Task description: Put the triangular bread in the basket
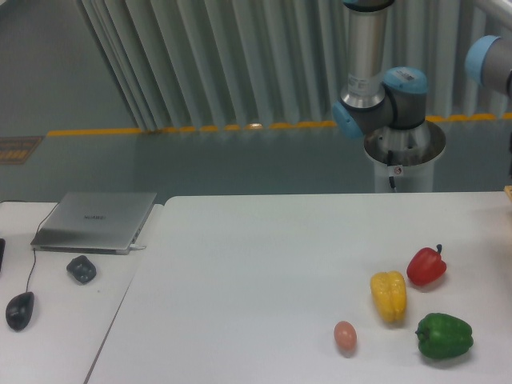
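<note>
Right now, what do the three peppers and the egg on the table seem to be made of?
The red pepper, yellow pepper and green pepper look like smooth, slightly glossy plastic or real skin; soft highlights show, but the picture cannot settle which. The egg looks matte pinkish-brown, with no shine, possibly real shell or plastic.
</note>
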`<state>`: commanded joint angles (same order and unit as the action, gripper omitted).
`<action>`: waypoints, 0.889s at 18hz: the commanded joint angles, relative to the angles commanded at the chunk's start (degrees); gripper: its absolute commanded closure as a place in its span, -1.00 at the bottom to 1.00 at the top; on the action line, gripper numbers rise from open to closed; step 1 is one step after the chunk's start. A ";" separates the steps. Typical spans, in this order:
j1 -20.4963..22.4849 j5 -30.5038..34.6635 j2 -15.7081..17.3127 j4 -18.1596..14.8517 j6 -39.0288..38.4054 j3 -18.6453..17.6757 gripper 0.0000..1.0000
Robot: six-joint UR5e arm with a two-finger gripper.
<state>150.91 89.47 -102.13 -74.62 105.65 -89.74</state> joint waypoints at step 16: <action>-0.79 3.16 -2.55 -0.09 0.09 0.79 -1.00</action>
